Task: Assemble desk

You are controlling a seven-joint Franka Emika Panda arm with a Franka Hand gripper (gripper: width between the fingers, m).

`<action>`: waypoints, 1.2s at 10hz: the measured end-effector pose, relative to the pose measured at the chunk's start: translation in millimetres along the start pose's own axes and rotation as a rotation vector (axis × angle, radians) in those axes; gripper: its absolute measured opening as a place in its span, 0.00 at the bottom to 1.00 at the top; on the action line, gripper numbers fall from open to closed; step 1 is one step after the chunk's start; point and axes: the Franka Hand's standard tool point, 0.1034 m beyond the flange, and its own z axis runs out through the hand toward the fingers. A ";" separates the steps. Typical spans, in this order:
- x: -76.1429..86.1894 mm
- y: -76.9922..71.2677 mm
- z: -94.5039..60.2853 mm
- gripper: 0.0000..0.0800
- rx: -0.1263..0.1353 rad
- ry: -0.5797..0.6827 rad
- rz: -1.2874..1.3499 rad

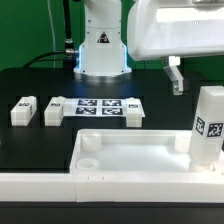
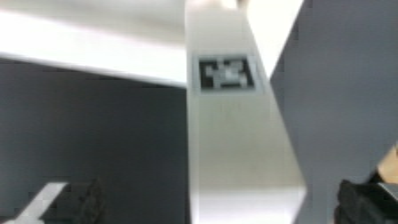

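- Exterior view: bright, even light — the white slab [image 1: 140, 150] glares, its rim edges washing together, with only soft grey shading inside.
- The black surface [image 1: 30, 80] reads flat and dark, low in detail.
- Wrist view: blurred throughout — the leg [image 2: 235, 150] is soft-edged, its tag [image 2: 224, 74] smeared and unreadable.

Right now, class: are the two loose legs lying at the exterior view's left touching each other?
Apart. The exterior view shows a strip of dark table between the outer leg and the inner leg.
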 end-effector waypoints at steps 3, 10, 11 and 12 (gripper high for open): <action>2.8 -14.1 5.6 0.81 0.019 -0.195 0.028; 4.6 -2.4 24.4 0.65 0.017 -0.353 0.058; 4.6 -2.4 24.5 0.45 0.017 -0.353 0.058; 4.6 -3.1 24.5 0.45 0.006 -0.354 0.132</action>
